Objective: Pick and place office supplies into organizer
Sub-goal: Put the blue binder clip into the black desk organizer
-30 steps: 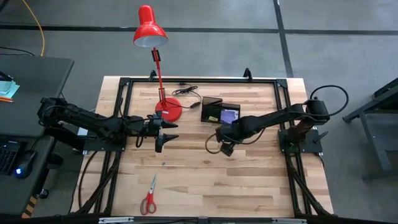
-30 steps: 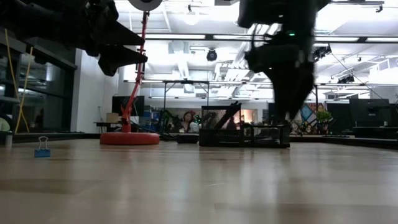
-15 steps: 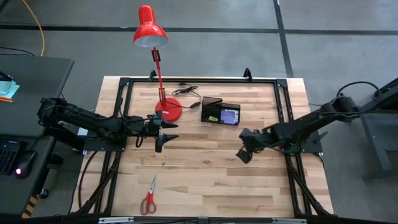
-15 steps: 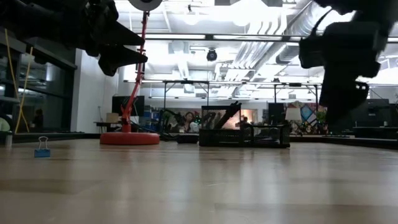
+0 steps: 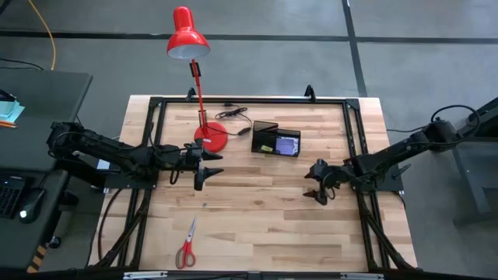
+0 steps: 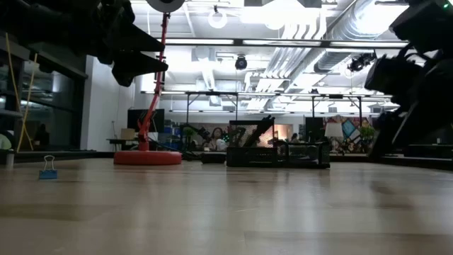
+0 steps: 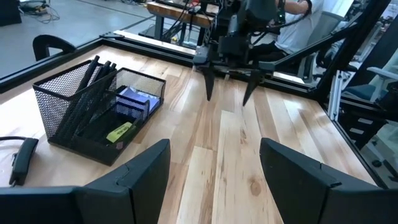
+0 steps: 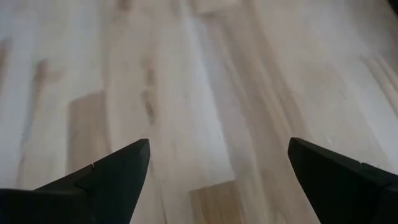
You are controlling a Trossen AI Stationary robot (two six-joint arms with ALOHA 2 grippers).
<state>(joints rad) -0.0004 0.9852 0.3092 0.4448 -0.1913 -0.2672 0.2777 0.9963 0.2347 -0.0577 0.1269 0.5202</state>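
Right claw point(image 5: 320, 191) spread and empty over bare wood, organizer point(image 5: 276, 139) well apart, left claw point(image 5: 204, 166) spread

Wooden counter point(image 5: 257, 225) bearing a red lamp base point(image 5: 212, 137), a black mesh organizer point(image 5: 276, 138), red-handled scissors point(image 5: 186, 247) and a small blue binder clip point(image 6: 48, 168).

Black mesh organizer point(image 6: 278, 152) standing far across the wooden table point(image 6: 226, 212), with dark pens point(image 6: 259, 130) leaning inside. Red lamp base point(image 6: 148, 157) to its left, thin red stem rising. Small blue binder clip point(image 6: 48, 168) near the left edge. Dark arm parts hanging at both upper corners.
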